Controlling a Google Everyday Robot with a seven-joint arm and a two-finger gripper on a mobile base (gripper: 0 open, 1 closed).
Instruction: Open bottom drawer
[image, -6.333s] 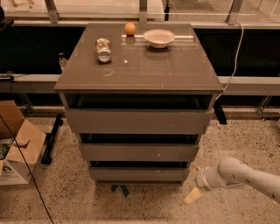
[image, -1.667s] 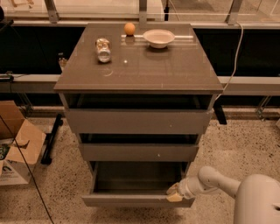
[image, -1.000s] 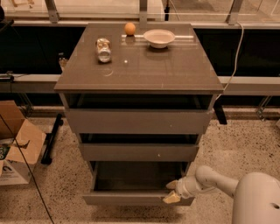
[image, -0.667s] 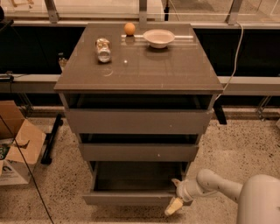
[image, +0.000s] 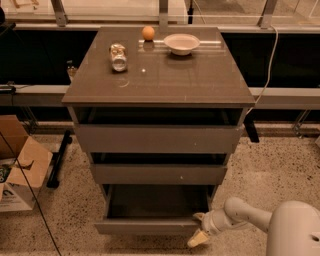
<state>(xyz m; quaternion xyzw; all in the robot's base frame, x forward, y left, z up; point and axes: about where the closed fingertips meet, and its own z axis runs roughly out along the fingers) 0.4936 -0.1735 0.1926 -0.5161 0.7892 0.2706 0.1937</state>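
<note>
The bottom drawer (image: 150, 226) stands open under the counter (image: 170, 82), its front panel running nine to three o'clock. The tool (image: 198, 228), tips apart, sits at the panel's right corner, with the drawer at its nine o'clock.

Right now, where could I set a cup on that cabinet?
The cabinet top is bare in front. Its back is crowded: can, orange, bowl. The bottom drawer is bare inside, but the end effector sits at its front right corner.

Cab. top (image: 170, 80) w/ can (image: 118, 56), orange (image: 148, 33), bowl (image: 181, 43)
</note>
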